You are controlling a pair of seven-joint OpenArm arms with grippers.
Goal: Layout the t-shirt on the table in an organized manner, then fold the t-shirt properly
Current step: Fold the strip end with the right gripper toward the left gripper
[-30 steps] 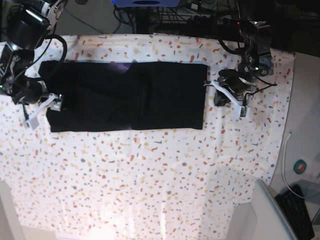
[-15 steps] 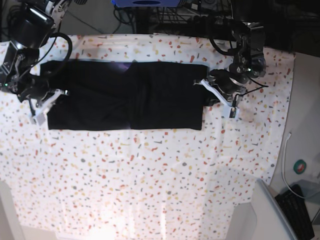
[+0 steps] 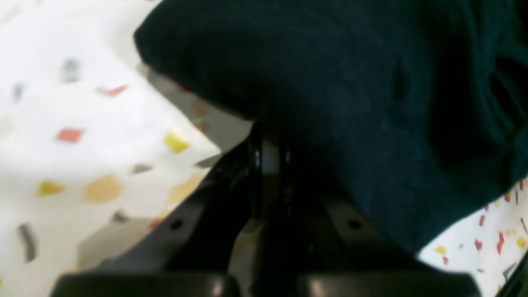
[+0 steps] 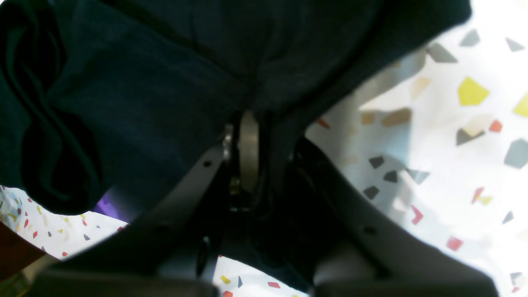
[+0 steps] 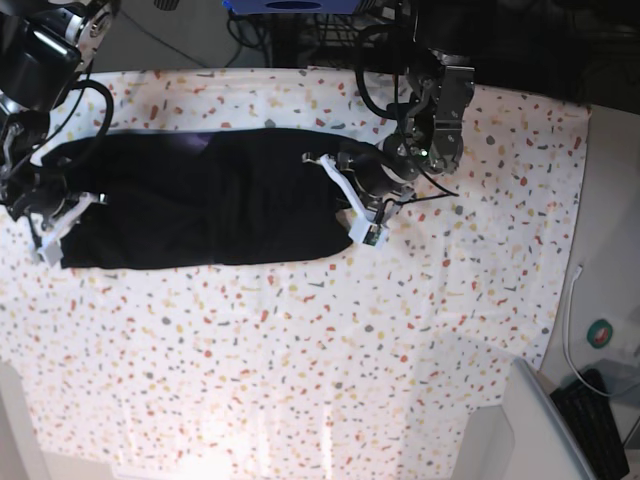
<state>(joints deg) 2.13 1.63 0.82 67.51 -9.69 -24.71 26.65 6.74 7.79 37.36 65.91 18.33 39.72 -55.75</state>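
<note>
Fingertips of both grippers are buried in black fabric, so the tips themselves cannot be seen. The left gripper point(image 5: 352, 190) has its jaws closed and pushes against the edge of the t-shirt point(image 5: 200, 210) at that garment's right end in the base view; in the left wrist view the left gripper point(image 3: 268, 144) shows only a thin sliver of pale metal between dark finger bodies, with cloth draped over the tips. The right gripper point(image 5: 62, 215) is clamped on the opposite end, at the base view's left; in the right wrist view the right gripper point(image 4: 247, 140) likewise shows a narrow pale strip with fabric bunched above it, and a small purple patch peeks out under the cloth at lower left.

Both wrist views are blurred and very close, so the shirt's sleeves and collar cannot be made out there. The upper part of each arm is cut off by the base view's top edge.

One t-shirt lies as a long dark band across the upper part of the table point(image 5: 300, 350), its ends curved. Two arms, two grippers, one speckled cloth-covered table.
</note>
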